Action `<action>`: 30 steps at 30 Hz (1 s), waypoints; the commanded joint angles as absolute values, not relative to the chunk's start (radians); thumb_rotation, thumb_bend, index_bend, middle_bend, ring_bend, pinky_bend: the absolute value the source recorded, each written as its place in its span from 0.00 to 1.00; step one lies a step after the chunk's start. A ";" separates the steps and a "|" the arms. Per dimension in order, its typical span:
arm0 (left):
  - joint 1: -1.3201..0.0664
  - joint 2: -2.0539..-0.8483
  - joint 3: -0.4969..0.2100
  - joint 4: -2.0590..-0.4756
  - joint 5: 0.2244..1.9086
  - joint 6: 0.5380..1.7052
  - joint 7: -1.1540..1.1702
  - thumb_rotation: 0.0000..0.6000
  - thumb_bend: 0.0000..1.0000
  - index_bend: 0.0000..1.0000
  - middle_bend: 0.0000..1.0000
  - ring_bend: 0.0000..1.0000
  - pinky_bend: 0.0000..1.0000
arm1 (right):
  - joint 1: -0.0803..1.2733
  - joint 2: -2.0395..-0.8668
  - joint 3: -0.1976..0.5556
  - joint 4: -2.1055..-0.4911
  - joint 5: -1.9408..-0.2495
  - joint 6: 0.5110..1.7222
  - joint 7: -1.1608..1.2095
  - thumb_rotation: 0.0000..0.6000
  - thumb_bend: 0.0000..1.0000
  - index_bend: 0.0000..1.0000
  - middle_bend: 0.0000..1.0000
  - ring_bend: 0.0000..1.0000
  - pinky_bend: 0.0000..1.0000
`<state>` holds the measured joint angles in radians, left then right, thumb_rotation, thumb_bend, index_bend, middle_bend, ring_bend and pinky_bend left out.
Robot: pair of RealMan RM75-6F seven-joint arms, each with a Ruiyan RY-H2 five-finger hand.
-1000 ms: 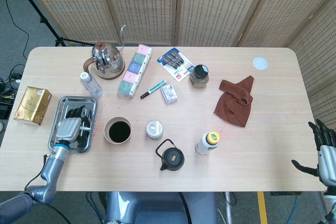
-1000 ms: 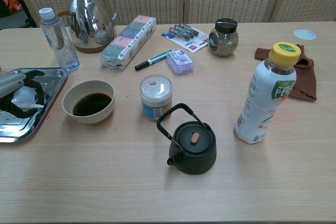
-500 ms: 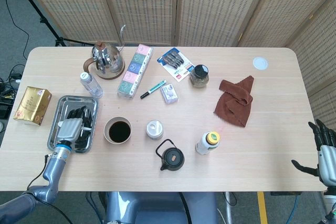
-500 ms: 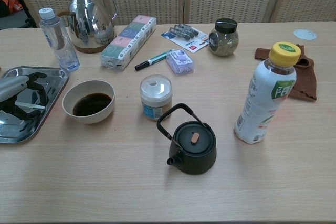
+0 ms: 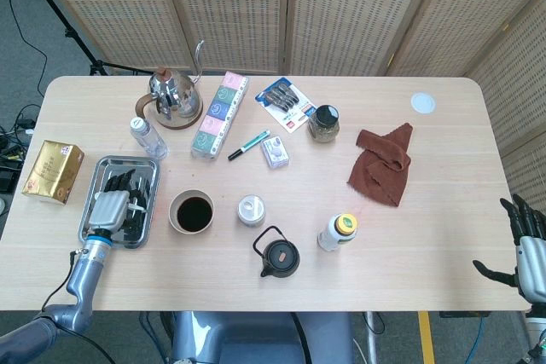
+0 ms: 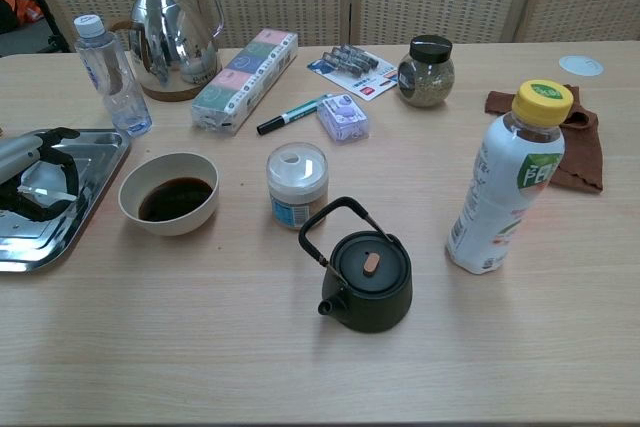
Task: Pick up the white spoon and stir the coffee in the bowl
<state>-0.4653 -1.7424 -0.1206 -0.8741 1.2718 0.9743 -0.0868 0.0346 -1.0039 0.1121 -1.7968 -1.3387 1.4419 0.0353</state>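
Slippage is the risk judged here, since the white plastic spoon (image 6: 45, 194) is seen only partly beneath the left hand (image 5: 111, 207) curled over the shallow steel tray (image 5: 147, 164) at lower left, beside the coffee-filled cream bowl (image 5: 191, 212), a firm hold being unconfirmable.

A staged lab or studio corner: perforated folding screens (image 5: 256, 10) fence off a pale wooden surface (image 5: 444, 236), with a tripod leg (image 5: 64, 19) and loose cables (image 5: 17, 130) on grey floor.

Left hand (image 5: 113, 203) over tray (image 5: 150, 170), beside bowl (image 5: 191, 212).
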 commanded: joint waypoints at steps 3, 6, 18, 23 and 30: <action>-0.459 -1.718 -0.115 -0.923 1.290 0.995 -0.093 1.00 0.44 0.63 0.00 0.00 0.00 | 0.035 -1.003 0.113 -1.797 -1.336 1.442 0.036 1.00 0.00 0.00 0.00 0.00 0.00; -0.451 -1.692 -0.111 -0.975 1.310 1.023 -0.099 1.00 0.44 0.63 0.00 0.00 0.00 | 0.035 -1.003 0.113 -1.797 -1.336 1.441 0.037 1.00 0.00 0.00 0.00 0.00 0.00; -0.428 -1.570 -0.080 -1.183 1.460 1.155 -0.342 1.00 0.44 0.63 0.00 0.00 0.00 | 0.036 -1.003 0.108 -1.802 -1.340 1.438 0.033 1.00 0.00 0.00 0.00 0.00 0.00; -0.411 -1.526 -0.087 -1.255 1.503 1.238 -0.456 1.00 0.44 0.65 0.00 0.00 0.00 | 0.036 -1.003 0.107 -1.804 -1.339 1.438 0.029 1.00 0.00 0.00 0.00 0.00 0.00; -0.434 -1.463 -0.099 -1.400 1.511 1.205 -0.752 1.00 0.43 0.65 0.00 0.00 0.00 | 0.037 -1.004 0.105 -1.807 -1.337 1.433 0.024 1.00 0.00 0.00 0.00 0.00 0.00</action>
<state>-0.4220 -1.4898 -0.0928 -1.3417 1.5002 1.2238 -0.6375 0.0371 -1.0044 0.1046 -1.8068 -1.3368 1.4334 0.0238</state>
